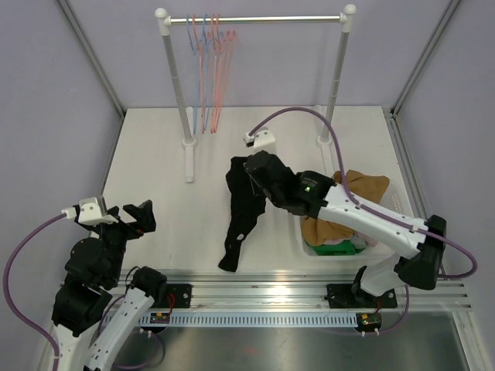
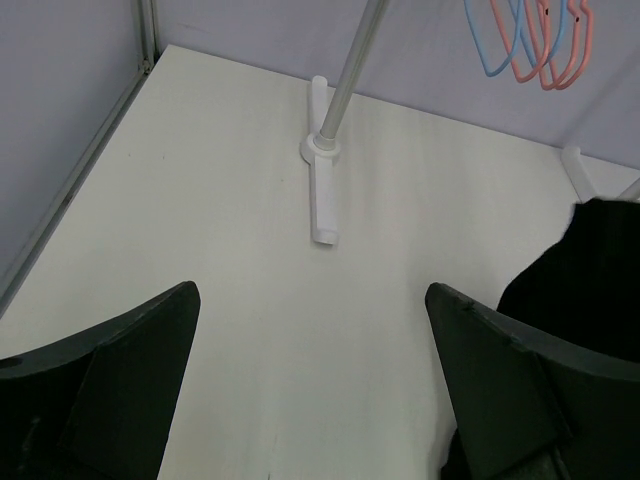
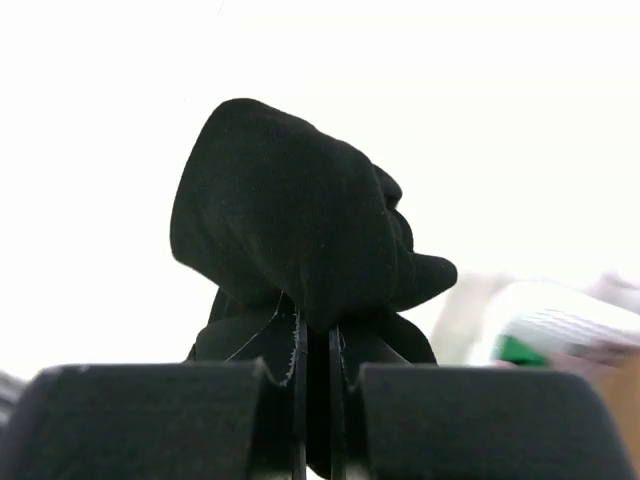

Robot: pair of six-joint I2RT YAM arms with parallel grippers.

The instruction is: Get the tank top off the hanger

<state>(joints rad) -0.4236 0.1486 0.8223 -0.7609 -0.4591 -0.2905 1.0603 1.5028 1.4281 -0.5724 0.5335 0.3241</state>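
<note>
We work on a white surface (image 1: 155,193) with a clothes rack (image 1: 255,18) at its far side, several coloured hangers (image 1: 209,69) hooked on the rail, and a white basket (image 1: 304,241) of clothes on the right.

The black tank top (image 1: 240,224) hangs from the right claw above the middle of the surface. Its long axis runs from the far end, just left of the basket, down toward the near edge.

The right claw (image 3: 315,345) is pinched narrow on a fold at that far end, and the right wrist view shows black cloth bunched over its tips. The rest of the garment trails away from the right claw toward us. We cannot see any hanger inside the fabric.

The left claw (image 2: 310,290) hangs wide and holds nothing, well apart on the left, with the tank top off to its right. The right arm is the nearer 1 by far. We judge the grip fresh, so carrying the top to the basket would come next.
</note>
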